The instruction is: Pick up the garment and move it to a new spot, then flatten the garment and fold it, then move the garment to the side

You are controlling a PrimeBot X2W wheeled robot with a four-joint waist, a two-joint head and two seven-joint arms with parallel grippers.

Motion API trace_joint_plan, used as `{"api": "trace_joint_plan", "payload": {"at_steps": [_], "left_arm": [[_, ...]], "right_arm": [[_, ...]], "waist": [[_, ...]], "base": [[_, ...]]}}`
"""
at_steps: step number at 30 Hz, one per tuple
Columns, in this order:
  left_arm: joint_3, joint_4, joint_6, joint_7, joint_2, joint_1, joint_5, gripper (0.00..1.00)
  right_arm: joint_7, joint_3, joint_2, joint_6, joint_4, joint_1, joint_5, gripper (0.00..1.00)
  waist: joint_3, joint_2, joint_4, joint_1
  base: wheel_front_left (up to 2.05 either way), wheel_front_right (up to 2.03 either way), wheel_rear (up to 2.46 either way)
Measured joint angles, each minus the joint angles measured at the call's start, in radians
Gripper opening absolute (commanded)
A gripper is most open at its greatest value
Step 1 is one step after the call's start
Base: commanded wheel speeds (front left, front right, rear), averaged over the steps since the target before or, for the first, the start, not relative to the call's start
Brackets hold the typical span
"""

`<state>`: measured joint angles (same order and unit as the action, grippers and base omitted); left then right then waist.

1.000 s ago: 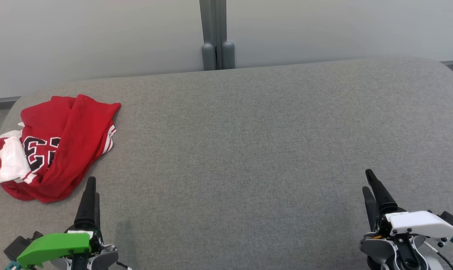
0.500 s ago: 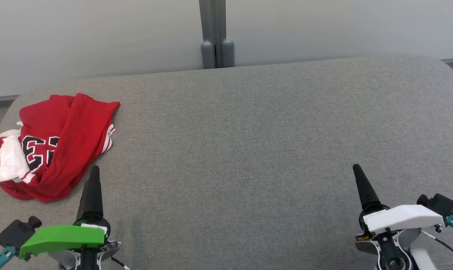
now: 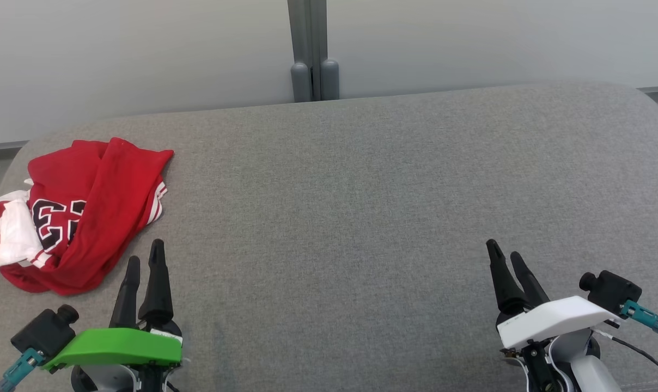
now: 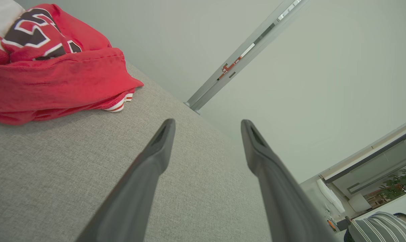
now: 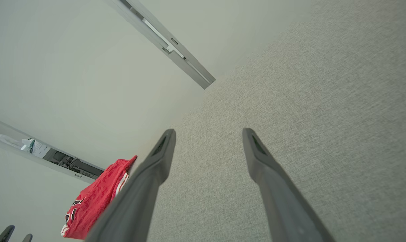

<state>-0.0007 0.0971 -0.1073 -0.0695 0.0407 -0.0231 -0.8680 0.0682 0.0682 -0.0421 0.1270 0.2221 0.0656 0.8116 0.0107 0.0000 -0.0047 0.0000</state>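
- Garment (image 3: 73, 218), head view: you have a red jersey with white trim and a black, white-edged number, crumpled in a heap at the far left of the grey cushion (image 3: 361, 190). Your left gripper (image 3: 145, 251) sits just beside the heap's near right edge without touching it, its fingers parted and empty. Your right gripper (image 3: 503, 249), likewise spread and empty, is well apart from it on the cushion's other side.
- Left wrist view: the garment (image 4: 55, 77) bulks at the upper left, a thick red fold on top and a red-and-white striped hem peeking out beneath. It lies beyond and to the left of the wide-open fingers, which have bare cushion between them. This view adds a person's striped top (image 4: 377, 230) in the lower right corner.
- Right wrist view: the garment (image 5: 95, 201) is a small red shape at the lower left, far off the wide, empty jaws. This view adds the left gripper's two fingertips (image 5: 6, 234) at the bottom left corner.
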Motion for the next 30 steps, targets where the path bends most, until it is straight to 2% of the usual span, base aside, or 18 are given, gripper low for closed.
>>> {"api": "trace_joint_plan", "payload": {"at_steps": [5,30], "left_arm": [[-0.013,-0.003,0.019,-0.015,0.001,0.012,0.058,1.00],[-0.069,-0.030,0.027,-0.084,0.002,0.032,0.368,1.00]], "right_arm": [[0.014,0.012,0.000,0.000,-0.008,-0.001,-0.065,1.00],[0.085,0.072,-0.002,0.001,-0.037,-0.006,-0.346,1.00]], "waist": [[-0.003,0.0000,0.000,0.0000],[-0.003,0.0000,-0.004,0.0000]], "base": [[0.00,0.00,0.00],[0.00,0.00,0.00]]}}
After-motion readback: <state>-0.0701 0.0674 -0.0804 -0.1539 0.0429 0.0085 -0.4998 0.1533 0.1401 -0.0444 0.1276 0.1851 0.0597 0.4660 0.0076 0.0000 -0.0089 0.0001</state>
